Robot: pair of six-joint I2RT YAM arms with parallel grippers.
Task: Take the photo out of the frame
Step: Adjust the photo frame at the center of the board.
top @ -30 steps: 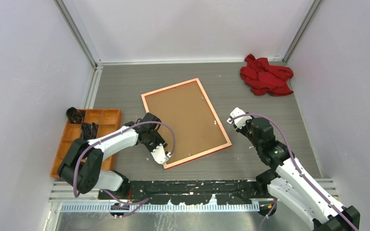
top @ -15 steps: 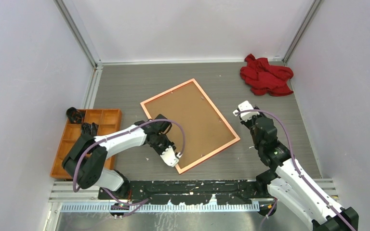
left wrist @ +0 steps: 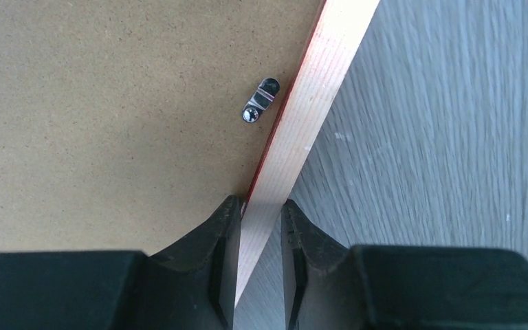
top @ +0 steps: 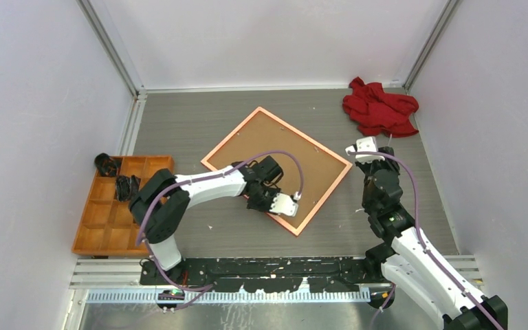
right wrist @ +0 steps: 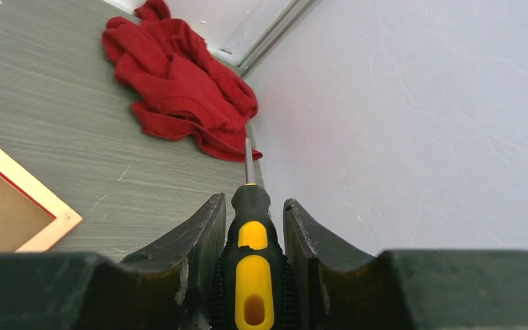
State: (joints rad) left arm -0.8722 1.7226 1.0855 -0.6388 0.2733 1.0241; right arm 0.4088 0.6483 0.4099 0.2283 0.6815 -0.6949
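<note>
Now, the left gripper (left wrist: 260, 206) pinches the frame (left wrist: 309, 103) by its thin rim, close to the near corner. The frame lies back-up on the table (left wrist: 454, 137). The board (left wrist: 110, 103) covers the whole back, so the photo is out of sight, presumably underneath. The right gripper (right wrist: 252, 201) clamps a screwdriver (right wrist: 251, 254), hovering off the frame's right corner, with the cloth (right wrist: 179, 82) beyond.

Danger? That rim grip is slim: one tug and it could slip off, or the frame skids. A clip (left wrist: 260, 100) lies alongside the rim. Pry with one latched and the board may crack, or the tip gouges the photo.

Writing? None readable anywhere.
</note>
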